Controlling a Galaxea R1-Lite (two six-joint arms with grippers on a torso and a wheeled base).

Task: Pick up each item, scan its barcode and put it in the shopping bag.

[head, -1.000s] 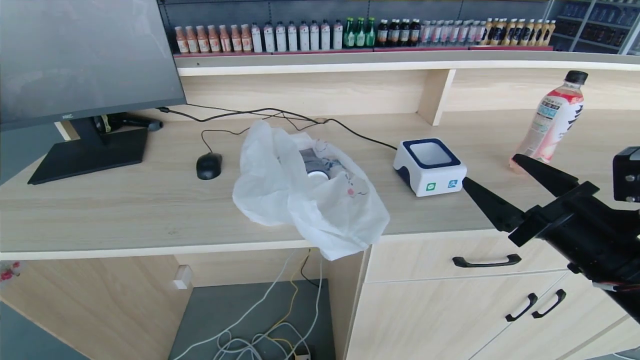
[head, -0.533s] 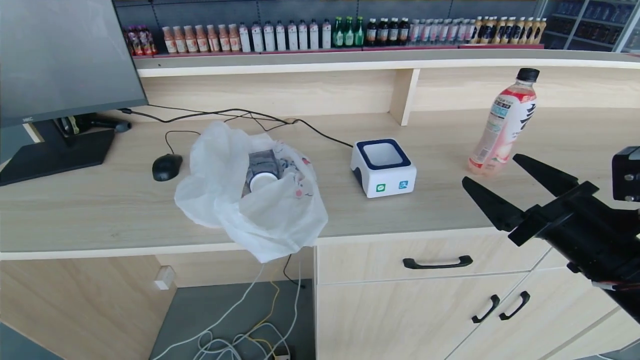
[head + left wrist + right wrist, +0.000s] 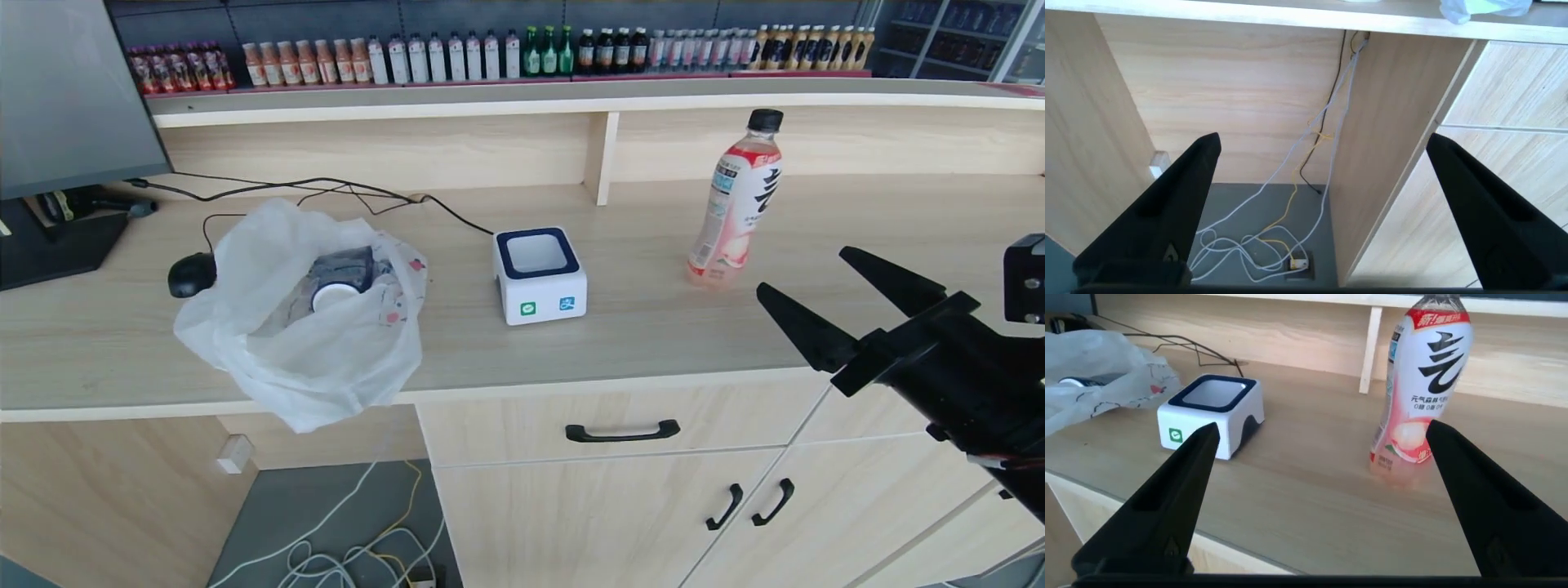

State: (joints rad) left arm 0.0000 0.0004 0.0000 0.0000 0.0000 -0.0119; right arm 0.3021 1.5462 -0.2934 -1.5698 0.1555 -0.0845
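head view: your right gripper [image 3: 801,269] gapes wide near the upright bottle [image 3: 733,204], likely lined up to grab it; scanner [image 3: 539,273] sits between bottle and bag [image 3: 302,351]. left gripper [image 3: 1323,140] spread too.

The bench [image 3: 637,339] carries one pink bottle [image 3: 733,206], one white scanner box [image 3: 539,278], one plastic shopping bag [image 3: 326,359] and one black mouse [image 3: 191,274].

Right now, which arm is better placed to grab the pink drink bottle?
Right. The right gripper is open at the counter, near the pink drink bottle, which its wrist view frames between the fingers. The left gripper hangs low, facing the cables under the counter.
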